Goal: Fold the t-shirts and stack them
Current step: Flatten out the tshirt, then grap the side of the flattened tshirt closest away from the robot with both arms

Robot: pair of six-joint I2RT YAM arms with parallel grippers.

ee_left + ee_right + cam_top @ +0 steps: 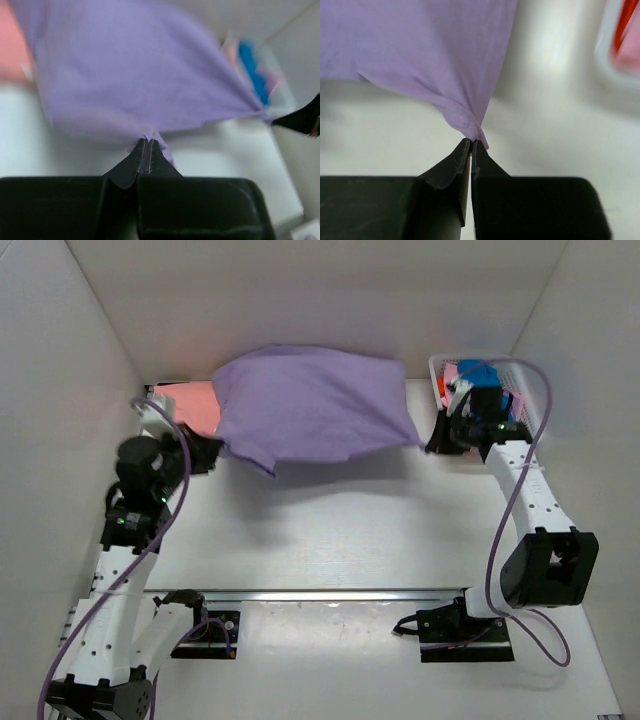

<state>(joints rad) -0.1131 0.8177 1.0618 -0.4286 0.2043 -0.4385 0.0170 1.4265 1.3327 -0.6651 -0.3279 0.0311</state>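
Purple shirt (pixel 310 405) is up off the desk (pixel 340 540), stretched between 2 grippers at the 12 o'clock end of the work area. Left gripper (pixel 213 453) at about 10 o'clock, jaws pressed together on a pinch of the shirt's left edge. Left wrist view, blurred, shows the cloth gathered to a small tuft right at the fingertips and fanning out wide from there. Right gripper (pixel 437 435) at about 2 o'clock, jaws likewise closed tight on a corner of the shirt's right side. Right wrist view shows the fabric twisted to a point between the tips. Shirt hangs as 1 broad sheet: top edge bowed up toward the back wall, lower edge sagging, a loose flap drooping at 7 o'clock of the sheet near the left gripper. Its shadow lies on the desk beneath. Salmon shirt (pixel 188 405) lies flat on the desk at 10 o'clock, partly hidden behind the purple shirt's left side. Basket (pixel 436 365) sits at 1 o'clock in the far right corner, just behind the right gripper. Blue shirt (pixel 476 375) is heaped in it, with orange cloth (pixel 621 25) and pink cloth (pixel 629 57) showing inside its rim.
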